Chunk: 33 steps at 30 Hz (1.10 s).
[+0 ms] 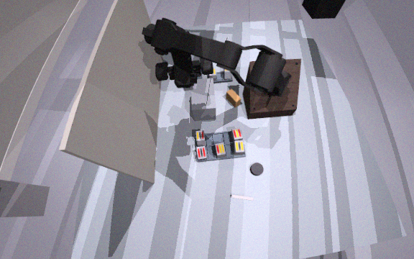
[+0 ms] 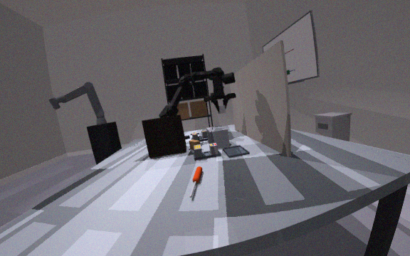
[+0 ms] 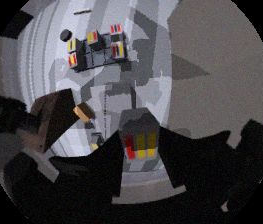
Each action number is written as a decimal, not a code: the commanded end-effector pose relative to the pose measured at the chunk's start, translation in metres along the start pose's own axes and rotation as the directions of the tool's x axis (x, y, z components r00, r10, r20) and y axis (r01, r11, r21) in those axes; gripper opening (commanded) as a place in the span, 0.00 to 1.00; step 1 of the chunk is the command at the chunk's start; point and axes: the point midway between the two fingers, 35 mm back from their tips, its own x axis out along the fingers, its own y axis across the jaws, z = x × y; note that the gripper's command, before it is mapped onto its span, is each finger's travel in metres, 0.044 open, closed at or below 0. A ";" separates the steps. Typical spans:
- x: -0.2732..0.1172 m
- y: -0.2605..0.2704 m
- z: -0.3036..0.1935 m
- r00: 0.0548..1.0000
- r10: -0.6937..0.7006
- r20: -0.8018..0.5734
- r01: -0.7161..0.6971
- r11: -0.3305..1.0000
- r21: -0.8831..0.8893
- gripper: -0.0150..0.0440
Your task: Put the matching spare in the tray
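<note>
My gripper [image 2: 221,107] [image 3: 136,127] is shut on a grey spare [image 3: 139,122] striped red, yellow, yellow, high above the table. The tray [image 2: 235,151] is a flat dark square beside a small holder; the arm hides it in the top view. The spare rack [image 1: 217,138] [image 3: 98,56] carries several striped spares and has one empty middle place. The small holder [image 2: 206,156] bears two blocks, one yellow-topped [image 2: 197,151] [image 1: 213,73]. I cannot tell which is the mounted unit, and its back code is not readable.
A grey upright housing [image 1: 203,112] [image 2: 220,136] stands between rack and holder. A tall panel [image 1: 121,90] [image 2: 262,99] borders one side. An orange-brown block [image 1: 233,98] [image 3: 84,112] lies near the arm's brown base [image 1: 275,106] [image 2: 164,136]. A screwdriver [image 2: 198,174], dark puck [image 1: 256,169] and white stick [image 1: 242,197] lie around.
</note>
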 end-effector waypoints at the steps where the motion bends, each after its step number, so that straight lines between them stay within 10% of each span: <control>1: 0.001 -0.004 -0.022 1.000 0.002 -0.002 -0.002 1.000 -0.004 0.25; 33: 0.029 0.011 -0.194 1.000 0.005 0.030 -0.004 0.999 -0.033 0.25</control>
